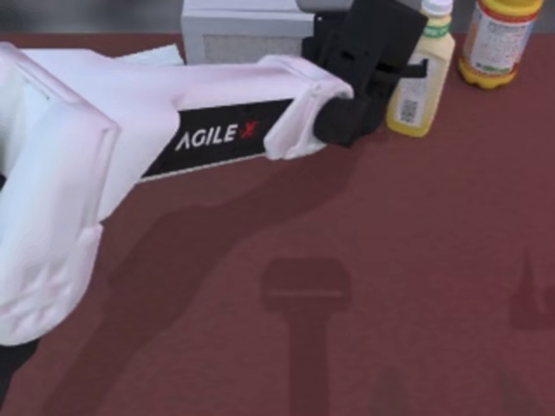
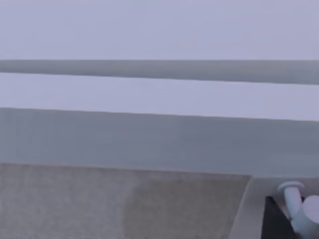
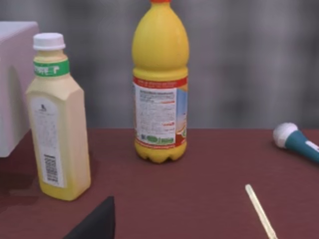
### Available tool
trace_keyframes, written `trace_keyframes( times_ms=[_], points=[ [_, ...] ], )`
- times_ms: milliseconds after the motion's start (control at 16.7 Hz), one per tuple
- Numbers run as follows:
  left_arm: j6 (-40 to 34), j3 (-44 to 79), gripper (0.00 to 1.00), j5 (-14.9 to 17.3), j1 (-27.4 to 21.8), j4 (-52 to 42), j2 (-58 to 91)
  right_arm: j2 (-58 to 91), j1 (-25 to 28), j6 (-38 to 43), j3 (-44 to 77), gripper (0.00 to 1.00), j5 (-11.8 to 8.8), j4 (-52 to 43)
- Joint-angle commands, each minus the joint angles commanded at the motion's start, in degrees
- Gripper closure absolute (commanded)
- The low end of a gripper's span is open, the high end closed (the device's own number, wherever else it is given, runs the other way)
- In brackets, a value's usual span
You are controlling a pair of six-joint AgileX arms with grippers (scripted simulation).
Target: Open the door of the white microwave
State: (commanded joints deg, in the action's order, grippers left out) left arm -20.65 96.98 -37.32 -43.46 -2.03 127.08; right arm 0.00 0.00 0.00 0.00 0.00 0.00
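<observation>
My left gripper (image 1: pixel 368 52) is up against the front of the white microwave (image 1: pixel 243 26) at the far edge of the table. I cannot tell if it is spread or pinching. The door (image 2: pixel 119 204) lies right ahead of it, long side running sideways. My right arm is parked, out of sight.

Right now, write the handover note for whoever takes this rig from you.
Left gripper: reached across to the white microwave at the table's far edge, at the right end of its front; whether its jaws are open cannot be seen.
Right arm: not seen in the top view, only a dark tip low in its own wrist view; parked.
Door: the left wrist view looks close onto its mesh window, with a silver knob beside it.
Beside the microwave: a cream bottle and a yellow bottle.
Done: approach. Left: the door shows no gap yet; pull it open.
</observation>
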Motion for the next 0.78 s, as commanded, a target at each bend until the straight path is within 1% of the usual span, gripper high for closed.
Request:
trace_keyframes(
  times_ms=[480,540,780],
  points=[
    [0.00,0.00,1.00,0.00,0.00,0.00,0.00,0.00,0.00,0.00,0.00,0.00,0.00,0.00],
    [-0.32,-0.04,1.00,0.52,-0.59,-0.01,0.45,0.00,0.00,0.00,0.00,0.00,0.00,0.00],
    [0.81,-2.15,1.00,1.22,-0.01,1.42,-1.15,0.00,0.00,0.00,0.00,0.00,0.00,0.00]
  ],
)
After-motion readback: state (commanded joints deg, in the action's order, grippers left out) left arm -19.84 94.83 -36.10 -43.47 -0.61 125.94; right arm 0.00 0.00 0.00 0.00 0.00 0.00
